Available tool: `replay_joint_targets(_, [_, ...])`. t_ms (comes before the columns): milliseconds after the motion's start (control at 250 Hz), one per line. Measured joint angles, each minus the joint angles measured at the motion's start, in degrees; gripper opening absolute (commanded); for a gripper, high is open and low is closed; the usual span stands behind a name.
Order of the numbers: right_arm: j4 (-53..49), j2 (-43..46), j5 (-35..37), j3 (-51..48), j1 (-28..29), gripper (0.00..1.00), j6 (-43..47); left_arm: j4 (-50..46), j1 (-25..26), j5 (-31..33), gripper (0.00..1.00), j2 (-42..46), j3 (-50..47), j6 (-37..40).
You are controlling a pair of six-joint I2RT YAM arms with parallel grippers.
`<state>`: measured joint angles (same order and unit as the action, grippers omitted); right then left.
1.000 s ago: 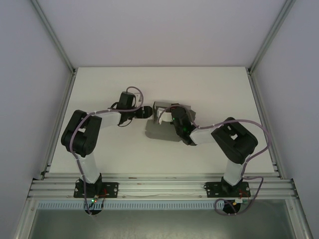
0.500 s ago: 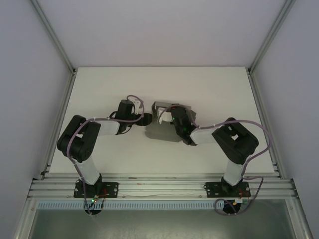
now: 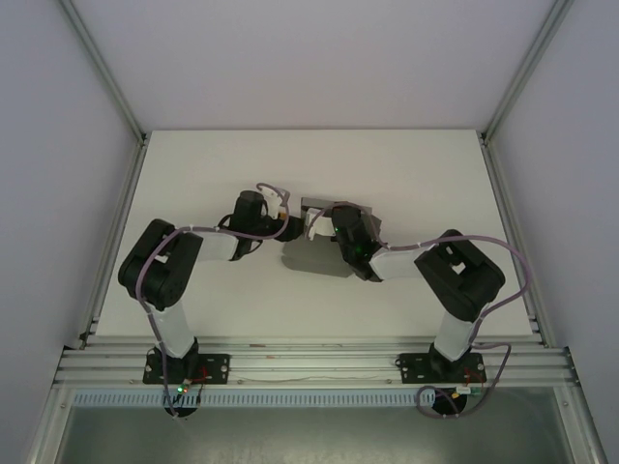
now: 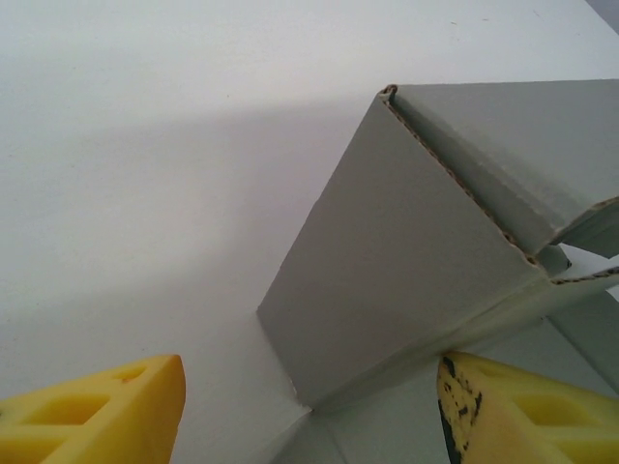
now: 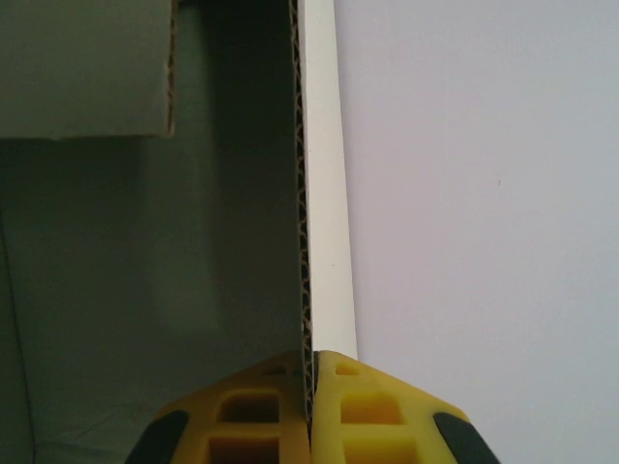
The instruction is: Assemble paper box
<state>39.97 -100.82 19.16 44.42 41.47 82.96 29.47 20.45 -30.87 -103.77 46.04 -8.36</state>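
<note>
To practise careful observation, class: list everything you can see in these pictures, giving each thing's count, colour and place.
paper box: one, grey, partly folded, middle of the table.
table: one, white, under the box.
metal rails: several, silver, along the table's near edge.
left arm: one, black and white, reaching to the box.
right arm: one, black and white, reaching to the box.
left claw: one, yellow fingers, open, at a box corner.
right claw: one, yellow fingers, shut on a box wall.

Grey corrugated box (image 3: 311,257), half folded, lies in the middle of the table (image 3: 193,164). A flat panel spreads toward 6 o'clock and walls stand raised toward 12 o'clock, fluted edges exposed.
</note>
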Motion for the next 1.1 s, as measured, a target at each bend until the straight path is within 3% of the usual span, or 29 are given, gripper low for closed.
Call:
replay_joint_targets(180, [-1.5, 0.1, 0.0, 0.7, 0.0, 0.00, -0.7, 2.1, 0.9, 2.0, 0.66, -2.1, 0.9, 0.4])
replay_joint_targets(492, [-7.0, 0.4, -0.3, 3.1, 0.0, 0.00, -2.9, 4.4, 2.0, 4.9, 0.36, -4.3, 2.5, 0.9])
replay_joint_targets(592, [-7.9, 0.4, -0.3, 3.6, 0.0, 0.00, -3.6, 4.6, 3.3, 7.9, 0.27, -4.3, 2.7, 1.1])
replay_joint_targets(859, [-9.3, 0.5, 0.0, 4.1, -0.2, 0.00, -7.2, 5.6, 6.7, 19.1, 0.14, -5.9, 4.2, 2.0])
replay_joint_targets(963, [-10.2, 1.0, -0.3, 4.1, -0.2, 0.12, -8.9, 6.1, 7.7, 22.4, 0.04, -6.0, 4.2, 2.9])
replay_joint_targets(1099, [-13.8, 3.4, -3.7, 3.8, 0.2, 0.34, -13.1, 6.9, 8.8, 25.7, 0.04, -6.3, 4.1, 3.8])
